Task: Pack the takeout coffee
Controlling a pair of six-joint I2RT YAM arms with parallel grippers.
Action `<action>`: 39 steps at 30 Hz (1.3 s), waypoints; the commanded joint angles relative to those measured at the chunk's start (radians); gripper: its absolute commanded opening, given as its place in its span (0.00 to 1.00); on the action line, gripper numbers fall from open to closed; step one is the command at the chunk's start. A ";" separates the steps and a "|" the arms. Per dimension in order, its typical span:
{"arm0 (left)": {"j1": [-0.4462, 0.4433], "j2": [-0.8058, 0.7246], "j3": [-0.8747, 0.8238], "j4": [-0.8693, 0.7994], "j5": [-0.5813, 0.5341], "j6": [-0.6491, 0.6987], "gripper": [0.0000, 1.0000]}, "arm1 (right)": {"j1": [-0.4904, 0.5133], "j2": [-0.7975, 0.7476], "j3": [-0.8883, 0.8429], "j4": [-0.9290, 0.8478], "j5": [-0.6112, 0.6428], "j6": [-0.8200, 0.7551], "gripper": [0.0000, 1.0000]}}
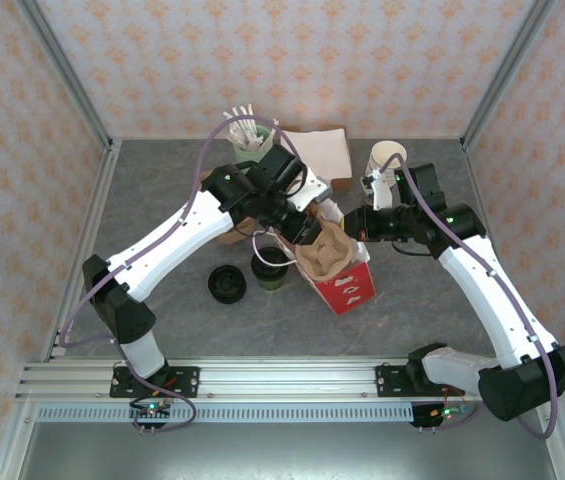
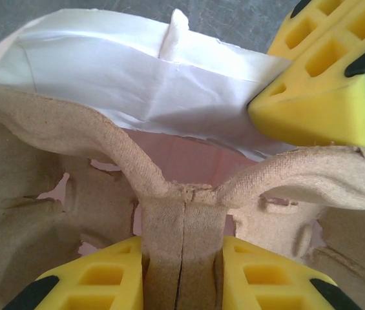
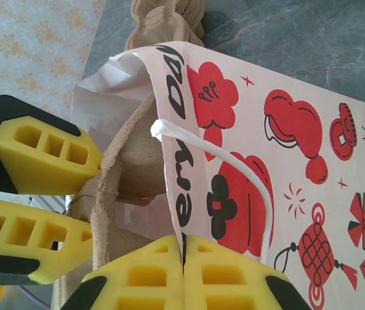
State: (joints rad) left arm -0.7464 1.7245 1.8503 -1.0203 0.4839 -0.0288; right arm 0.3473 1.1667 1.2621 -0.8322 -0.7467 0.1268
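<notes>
Pulp cup carrier (image 2: 40, 194) sits partly inside printed paper bag (image 3: 298, 161). Left gripper (image 2: 182, 271) is clamped on its centre rib; right gripper (image 3: 183, 271) pinches bag rim shut-tight. Olive coffee cup (image 1: 270, 268) stands on table (image 1: 292, 330) beside bag, black lid (image 1: 227, 283) alongside, neither packed yet.

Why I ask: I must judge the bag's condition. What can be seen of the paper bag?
The paper bag is pale with red festive prints and black lettering, white inside, with a white cord handle. It sits tilted on the grey table, mouth open. A brown pulp cup carrier fills the mouth, and the right gripper is pinched shut on the bag's rim.
</notes>
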 commanded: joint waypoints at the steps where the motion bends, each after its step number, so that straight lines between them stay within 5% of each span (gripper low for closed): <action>1: -0.007 -0.014 0.010 0.015 -0.116 0.004 0.26 | 0.008 -0.036 -0.009 0.038 -0.029 0.032 0.05; 24: -0.078 -0.004 0.000 -0.018 -0.231 0.070 0.26 | 0.007 -0.045 -0.023 0.066 -0.008 0.093 0.05; 39: -0.096 0.008 -0.017 -0.018 -0.198 0.111 0.26 | 0.007 -0.048 -0.020 0.083 0.045 0.125 0.04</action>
State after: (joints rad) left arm -0.8314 1.7245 1.8145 -1.0283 0.3046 0.0551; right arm 0.3473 1.1408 1.2304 -0.7834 -0.7097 0.2398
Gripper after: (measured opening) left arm 0.261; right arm 0.044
